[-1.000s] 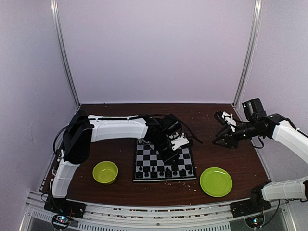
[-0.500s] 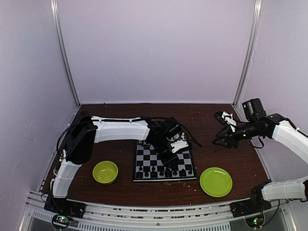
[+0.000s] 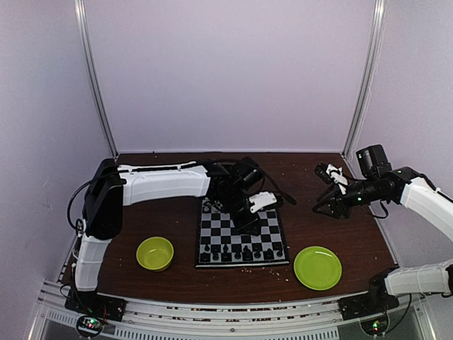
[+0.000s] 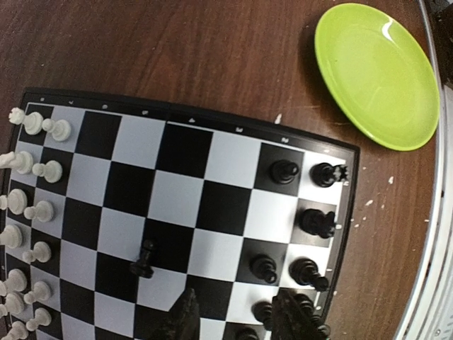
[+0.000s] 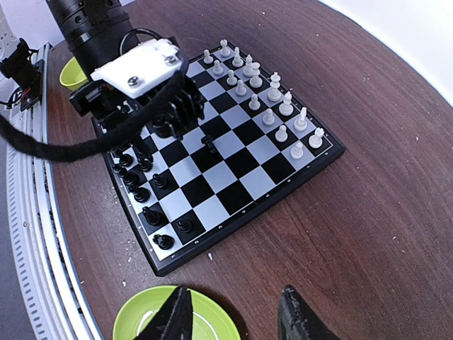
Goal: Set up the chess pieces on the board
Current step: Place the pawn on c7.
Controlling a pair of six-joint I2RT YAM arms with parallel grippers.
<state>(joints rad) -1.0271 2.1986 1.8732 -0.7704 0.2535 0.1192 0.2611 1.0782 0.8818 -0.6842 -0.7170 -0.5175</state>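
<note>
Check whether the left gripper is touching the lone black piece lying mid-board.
Apart. The left wrist view shows bare squares of the board between the lone black piece and the nearer finger of the open left gripper.

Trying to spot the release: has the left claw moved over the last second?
Yes. In the top view the left claw has shifted slightly toward the far edge of the board, possibly lifting.

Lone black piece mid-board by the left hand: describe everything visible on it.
The lone black piece is small and glossy, plastic by its look: round head, thin neck, flared base, pawn-like. It lies on its side on the board, mid-field, apart from the white pieces and the other black pieces. Only the board touches it; the open, empty left hand hovers close beside it.
</note>
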